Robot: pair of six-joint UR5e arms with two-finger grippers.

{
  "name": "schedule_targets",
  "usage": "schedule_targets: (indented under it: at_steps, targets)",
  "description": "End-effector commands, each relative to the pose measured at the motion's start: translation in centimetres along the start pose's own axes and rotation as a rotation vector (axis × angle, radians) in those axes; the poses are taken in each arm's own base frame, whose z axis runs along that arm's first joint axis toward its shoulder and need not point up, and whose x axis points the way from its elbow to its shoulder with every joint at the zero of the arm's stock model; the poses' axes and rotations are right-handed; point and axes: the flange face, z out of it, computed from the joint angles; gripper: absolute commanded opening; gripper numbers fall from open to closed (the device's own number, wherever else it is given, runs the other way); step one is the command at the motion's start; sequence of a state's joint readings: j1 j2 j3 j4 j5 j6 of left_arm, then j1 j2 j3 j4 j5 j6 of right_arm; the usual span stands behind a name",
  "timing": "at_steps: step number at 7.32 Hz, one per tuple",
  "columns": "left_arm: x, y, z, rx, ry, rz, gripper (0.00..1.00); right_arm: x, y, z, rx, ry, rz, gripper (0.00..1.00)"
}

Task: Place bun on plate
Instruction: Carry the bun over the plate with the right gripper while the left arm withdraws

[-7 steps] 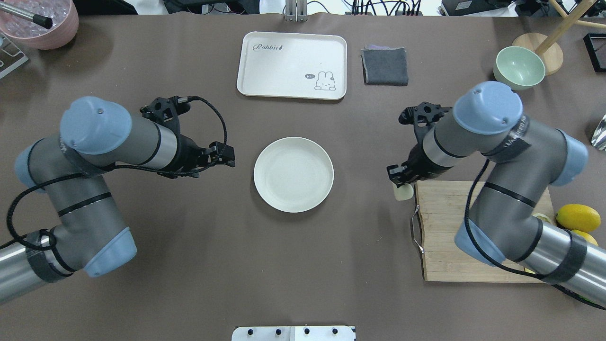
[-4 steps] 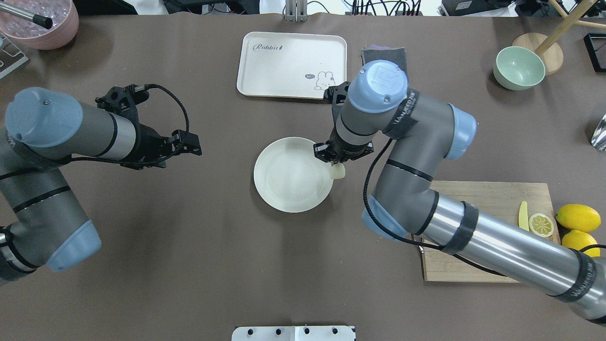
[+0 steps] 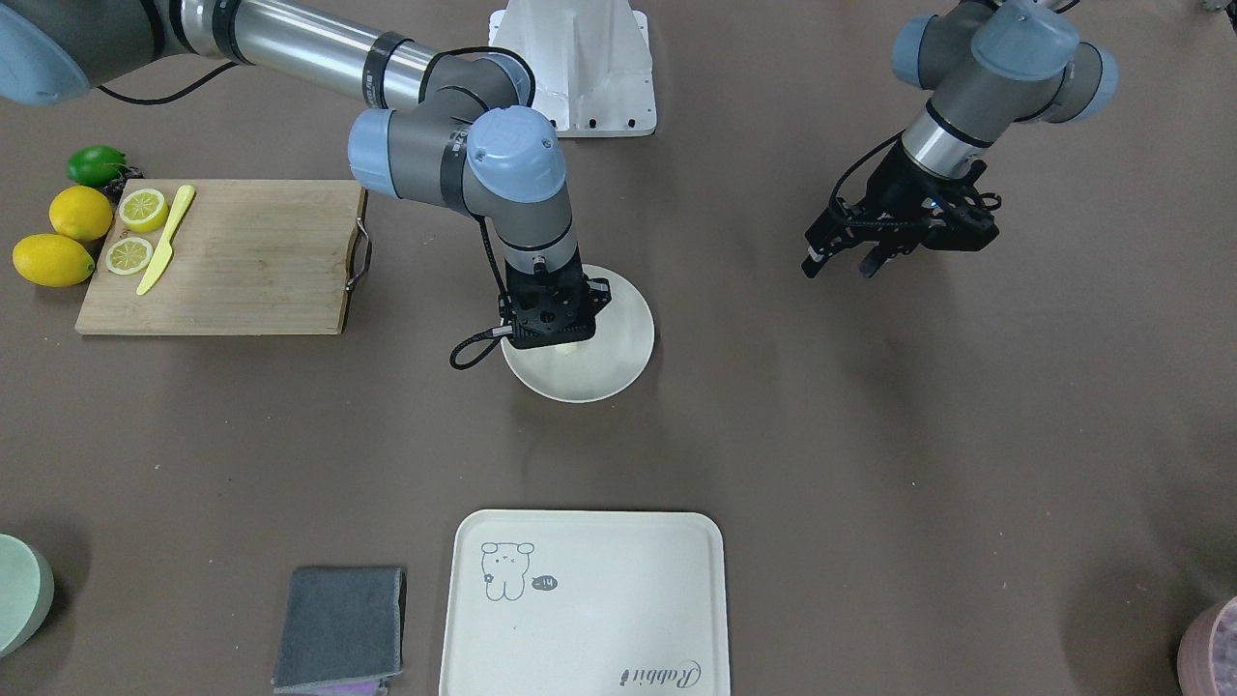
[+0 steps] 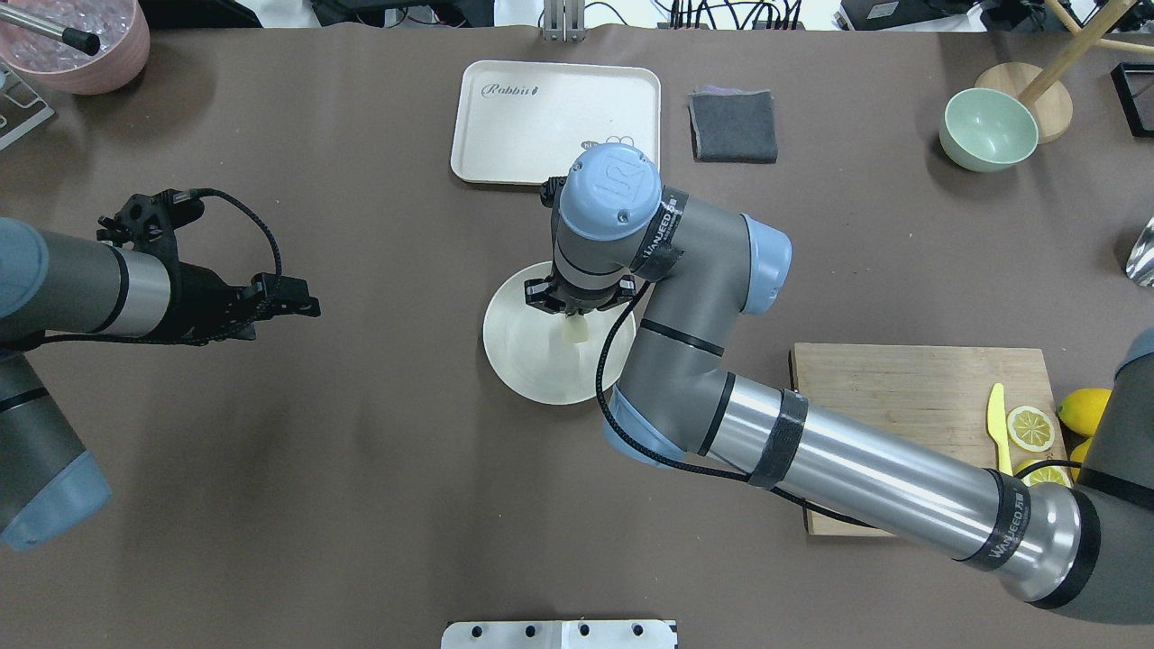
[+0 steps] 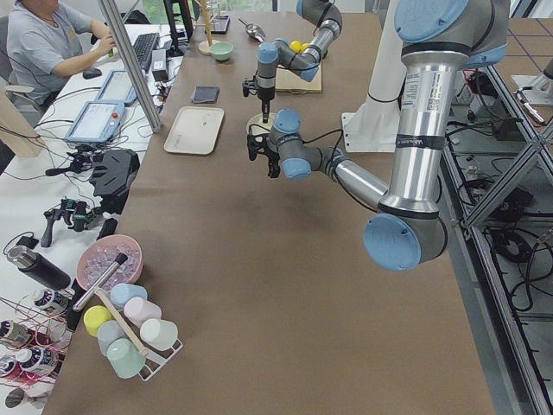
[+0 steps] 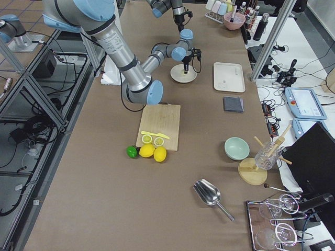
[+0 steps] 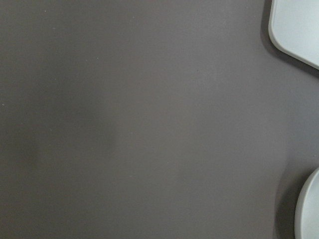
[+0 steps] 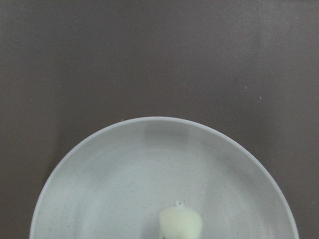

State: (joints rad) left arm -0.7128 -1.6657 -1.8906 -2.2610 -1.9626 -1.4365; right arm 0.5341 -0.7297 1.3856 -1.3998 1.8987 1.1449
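The bun (image 4: 575,332), a small pale cream block, hangs from my right gripper (image 4: 575,315), which is shut on it over the right half of the round off-white plate (image 4: 518,361). In the front-facing view the gripper (image 3: 559,338) stands just above the plate (image 3: 618,358), and only a sliver of the bun (image 3: 568,348) shows beneath it. The right wrist view has the bun (image 8: 180,224) low over the plate's floor (image 8: 124,174); I cannot tell whether they touch. My left gripper (image 4: 302,306) hovers open and empty well left of the plate, its fingers (image 3: 812,266) spread apart.
A cream tray (image 4: 554,122) with a drawing lies behind the plate, a grey cloth (image 4: 732,124) beside it. The wooden cutting board (image 4: 902,406) with a yellow knife, lemon slices and lemons is at the right. A green bowl (image 4: 987,129) stands far right, a pink bowl (image 4: 77,36) far left.
My right arm swung left from the cutting board's corner, carrying the bun to above the plate. My left arm drew back toward the table's left side.
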Motion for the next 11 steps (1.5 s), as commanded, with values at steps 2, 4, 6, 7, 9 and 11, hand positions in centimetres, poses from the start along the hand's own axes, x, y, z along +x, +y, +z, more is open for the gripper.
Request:
schedule_targets:
  at_steps: [2,4,6,7,9,11]
  targets:
    - [-0.1,0.0,0.2,-0.003,0.003,0.004,0.98,-0.3,0.5,0.9,-0.002,0.007,0.011,0.25]
    - [0.5,-0.1,1.4,-0.007,0.0,0.004,0.98,-0.5,0.9,1.4,-0.007,0.008,0.005,0.55]
    - [0.7,-0.3,2.1,-0.013,-0.002,0.002,0.98,-0.7,0.9,1.2,-0.005,0.003,0.005,0.79]
    - [1.1,-0.4,2.4,-0.013,0.001,0.003,0.98,-0.7,1.0,1.0,-0.003,-0.001,0.005,0.8]
    - [1.3,-0.5,2.5,-0.014,0.002,0.006,0.98,-0.3,0.8,1.3,0.017,0.015,0.007,0.8]
    - [1.6,-0.5,2.5,-0.017,0.006,0.011,0.98,-0.9,0.7,-1.7,0.036,-0.028,0.003,0.83]
